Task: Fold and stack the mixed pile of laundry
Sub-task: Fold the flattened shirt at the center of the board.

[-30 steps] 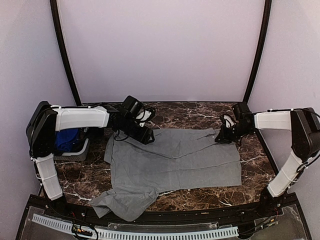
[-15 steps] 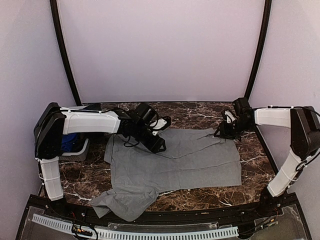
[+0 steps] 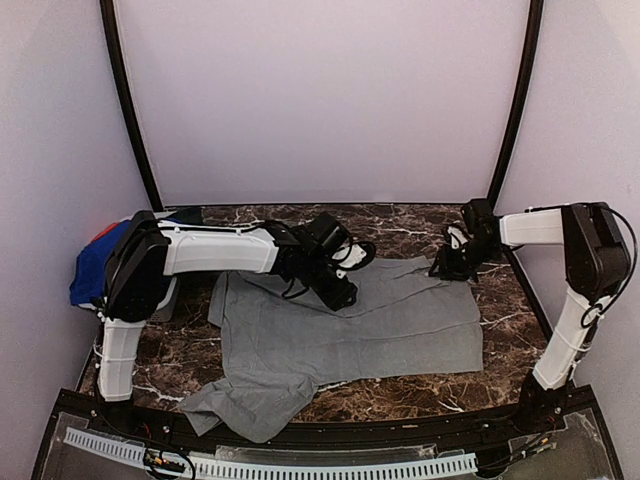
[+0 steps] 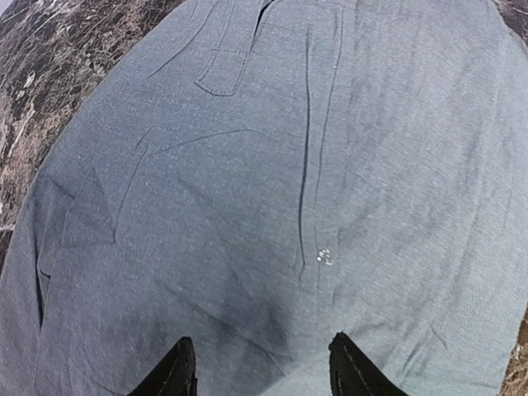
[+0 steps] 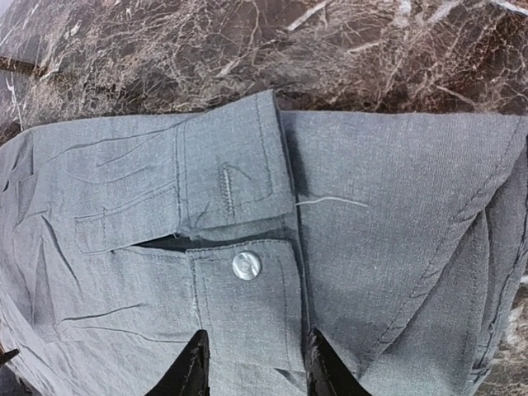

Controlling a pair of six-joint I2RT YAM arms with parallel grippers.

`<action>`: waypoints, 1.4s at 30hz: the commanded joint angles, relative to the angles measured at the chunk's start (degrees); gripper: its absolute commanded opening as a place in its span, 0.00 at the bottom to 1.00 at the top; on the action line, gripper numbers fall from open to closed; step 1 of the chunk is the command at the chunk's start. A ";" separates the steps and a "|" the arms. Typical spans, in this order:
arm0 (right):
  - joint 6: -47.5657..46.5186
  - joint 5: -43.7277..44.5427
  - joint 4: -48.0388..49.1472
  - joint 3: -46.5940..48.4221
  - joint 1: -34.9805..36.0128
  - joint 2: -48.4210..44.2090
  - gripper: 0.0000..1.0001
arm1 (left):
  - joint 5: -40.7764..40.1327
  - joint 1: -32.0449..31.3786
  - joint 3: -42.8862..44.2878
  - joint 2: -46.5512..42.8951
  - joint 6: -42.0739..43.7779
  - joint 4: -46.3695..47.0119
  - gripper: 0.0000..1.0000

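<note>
The grey shirt [image 3: 350, 330] lies spread flat on the dark marble table [image 3: 400, 225], one sleeve bunched at the front left [image 3: 245, 400]. My left gripper [image 3: 340, 290] hovers over the shirt's back middle. In the left wrist view it [image 4: 264, 373] is open, only smooth grey cloth [image 4: 272, 165] under the black fingertips [image 4: 175, 371]. My right gripper [image 3: 447, 268] sits at the shirt's back right corner. In the right wrist view it [image 5: 257, 370] is open over a buttoned cuff [image 5: 247, 297]. A royal-blue and red-orange bundle [image 3: 92, 265] lies at the far left.
A small grey basket [image 3: 163, 298] shows partly behind the left arm's upper link. Two black curved frame posts [image 3: 130, 110] rise at the back corners. Pale walls close in the table. A black rail [image 3: 400, 425] runs along the near edge.
My left arm has swept right along the shirt's back edge, uncovering the blue and red bundle at the left. My right gripper has opened and let go of the shirt's corner.
</note>
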 commanded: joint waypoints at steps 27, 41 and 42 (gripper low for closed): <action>-1.19 -3.84 -0.52 -0.09 0.68 -2.11 0.00 | -1.31 -0.45 0.00 1.03 -0.39 -10.17 0.10; -0.27 -4.11 -0.34 -2.10 0.71 -4.47 0.00 | -1.22 -2.10 -5.16 -5.28 2.46 -3.24 0.37; -0.14 -4.56 -0.01 -1.82 0.70 -3.87 0.00 | -1.58 -2.76 -4.40 -4.87 2.70 -2.94 0.39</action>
